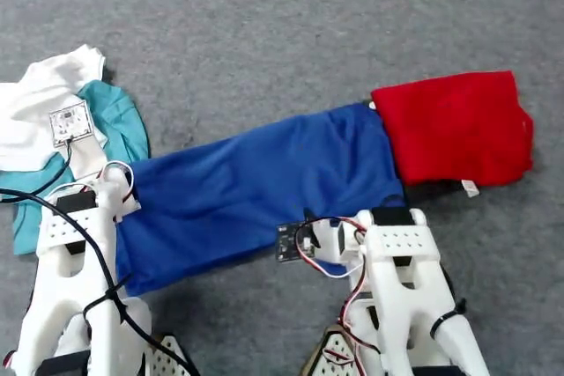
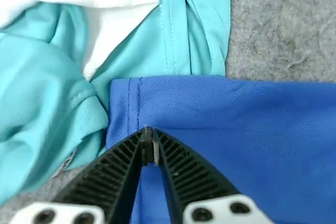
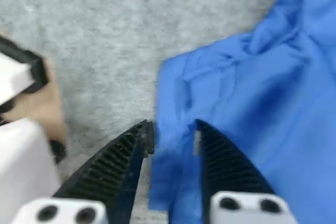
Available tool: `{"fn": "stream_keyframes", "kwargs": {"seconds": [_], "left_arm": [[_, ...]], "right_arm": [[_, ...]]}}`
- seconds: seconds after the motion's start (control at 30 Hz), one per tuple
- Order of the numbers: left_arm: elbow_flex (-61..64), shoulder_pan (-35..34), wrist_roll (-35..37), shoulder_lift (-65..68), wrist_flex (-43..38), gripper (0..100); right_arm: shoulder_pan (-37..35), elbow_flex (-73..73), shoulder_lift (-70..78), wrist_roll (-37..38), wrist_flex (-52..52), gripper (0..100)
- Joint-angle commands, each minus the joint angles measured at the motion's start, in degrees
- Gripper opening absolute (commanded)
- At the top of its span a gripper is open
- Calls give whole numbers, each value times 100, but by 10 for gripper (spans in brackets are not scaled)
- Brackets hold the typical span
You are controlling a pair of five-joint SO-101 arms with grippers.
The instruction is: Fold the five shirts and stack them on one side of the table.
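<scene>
Blue mesh, limp and light we judge, the blue shirt [image 1: 256, 187] spans the counter [image 1: 264, 41] from 8 to 2 o'clock, best taken at its edges: left gripper [image 2: 148, 142] pinched shut on its hem, right gripper [image 3: 172, 132] half-open astride a fold.

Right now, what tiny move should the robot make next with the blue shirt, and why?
Probably the right gripper should close. It is open with an edge of the blue shirt between its fingers, while the left gripper looks shut on the shirt's other end, beside the teal shirt. Then both arms could lift and fold it.
</scene>
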Motion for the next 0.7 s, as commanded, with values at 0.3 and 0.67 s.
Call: {"fn": "stream_keyframes", "kwargs": {"seconds": [0.3,0.67], "left_arm": [[-35,9,35,-136,-97,24],[114,9,53,-136,-396,24]], "right_arm": [[541,-286,207,-387,-826,2],[-286,-3890,585,-888,1363,2]]}}
